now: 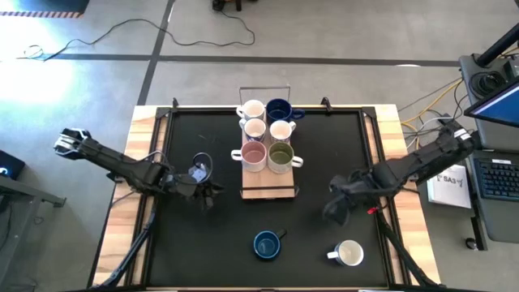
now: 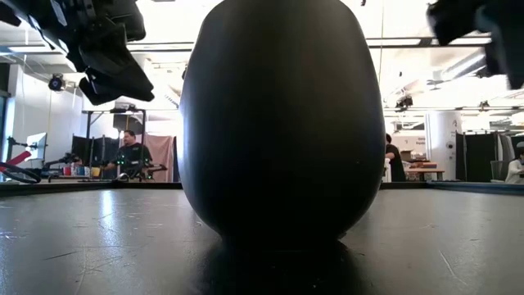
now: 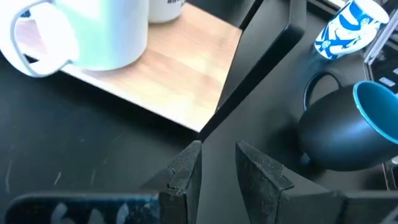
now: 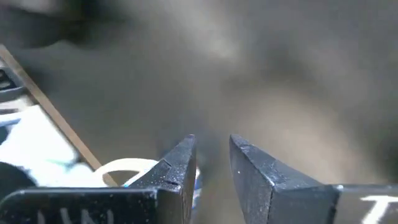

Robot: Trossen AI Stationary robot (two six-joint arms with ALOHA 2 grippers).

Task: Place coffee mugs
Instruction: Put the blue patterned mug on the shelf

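Note:
Six mugs stand on a wooden tray at the table's far middle: three white ones, a dark blue one, a pink-lined one and an olive green one. Another dark blue mug and a white mug stand on the black mat near the table's near edge. My left gripper hovers left of the tray's near end, its fingers a narrow gap apart and empty. My right gripper hovers right of the tray, also narrowly open and empty.
The dark blue mug fills the low view's middle. The left wrist view shows the pink-lined mug on the tray, a dark bar and the blue mug. Wooden table rims flank the mat. People sit in the room behind.

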